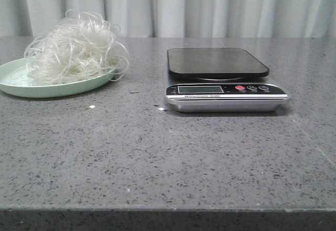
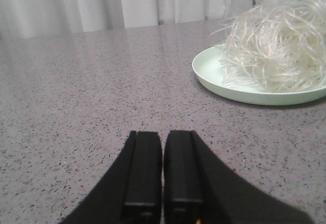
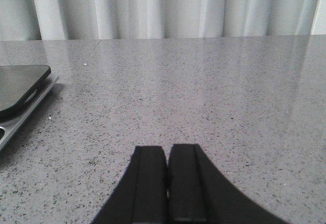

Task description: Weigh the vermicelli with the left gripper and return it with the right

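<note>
The vermicelli, a fluffy clump of whitish translucent strands, sits on a pale green plate at the far left of the grey stone table. The kitchen scale with a bare black platform stands right of centre. In the left wrist view the vermicelli and the plate lie ahead and off to one side of my left gripper, which is shut and empty above the table. My right gripper is shut and empty; the scale's edge shows to its side. Neither gripper shows in the front view.
A pale curtain hangs behind the table. A few small crumbs lie on the table between plate and scale. The table's front edge runs along the bottom of the front view.
</note>
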`<state>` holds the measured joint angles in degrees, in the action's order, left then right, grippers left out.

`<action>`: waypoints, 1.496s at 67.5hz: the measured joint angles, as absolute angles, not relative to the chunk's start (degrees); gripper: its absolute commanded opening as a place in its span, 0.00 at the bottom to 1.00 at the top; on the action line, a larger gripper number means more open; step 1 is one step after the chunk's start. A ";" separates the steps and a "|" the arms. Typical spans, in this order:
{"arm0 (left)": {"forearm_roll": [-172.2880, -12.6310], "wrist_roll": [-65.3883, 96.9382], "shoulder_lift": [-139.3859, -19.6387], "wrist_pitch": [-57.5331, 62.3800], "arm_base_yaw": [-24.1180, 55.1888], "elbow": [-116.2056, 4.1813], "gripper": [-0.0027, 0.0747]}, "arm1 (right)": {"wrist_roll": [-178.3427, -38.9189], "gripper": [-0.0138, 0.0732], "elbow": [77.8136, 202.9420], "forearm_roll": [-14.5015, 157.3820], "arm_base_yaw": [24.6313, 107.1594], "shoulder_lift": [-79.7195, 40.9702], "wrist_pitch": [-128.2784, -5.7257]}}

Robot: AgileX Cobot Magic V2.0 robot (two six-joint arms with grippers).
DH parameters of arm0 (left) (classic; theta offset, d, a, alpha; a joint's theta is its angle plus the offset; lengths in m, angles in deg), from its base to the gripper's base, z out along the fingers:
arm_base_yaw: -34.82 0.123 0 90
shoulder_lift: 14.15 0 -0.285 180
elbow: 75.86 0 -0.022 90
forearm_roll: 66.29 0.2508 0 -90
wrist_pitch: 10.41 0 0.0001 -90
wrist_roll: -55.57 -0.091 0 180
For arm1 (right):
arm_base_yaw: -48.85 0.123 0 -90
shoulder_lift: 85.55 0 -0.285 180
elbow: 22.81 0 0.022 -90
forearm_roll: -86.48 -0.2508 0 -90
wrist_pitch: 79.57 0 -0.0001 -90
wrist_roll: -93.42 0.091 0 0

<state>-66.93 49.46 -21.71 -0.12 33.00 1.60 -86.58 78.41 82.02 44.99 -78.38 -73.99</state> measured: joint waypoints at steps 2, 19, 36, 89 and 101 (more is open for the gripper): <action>-66.93 49.46 -21.71 -0.12 33.00 1.60 0.21 | -86.58 0.33 78.41 82.02 44.99 -78.38 -73.99; -66.93 49.46 -21.71 -0.12 33.00 1.60 0.21 | -86.58 0.33 78.41 82.02 44.99 -78.38 -73.99; -66.93 49.46 -21.71 -0.12 33.00 1.60 0.21 | -86.58 0.33 78.41 82.02 44.99 -78.38 -73.99; -68.90 49.46 -21.71 -13.73 33.00 1.60 0.21 | -86.58 0.33 78.41 82.02 44.99 -78.38 -73.99; -68.93 49.46 -21.71 -15.73 33.00 -1.78 0.21 | -86.58 0.33 78.41 82.02 44.99 -78.38 -73.99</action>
<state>-68.93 49.46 -21.71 -15.73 33.00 -1.78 -86.58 78.41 82.02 44.99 -78.38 -73.99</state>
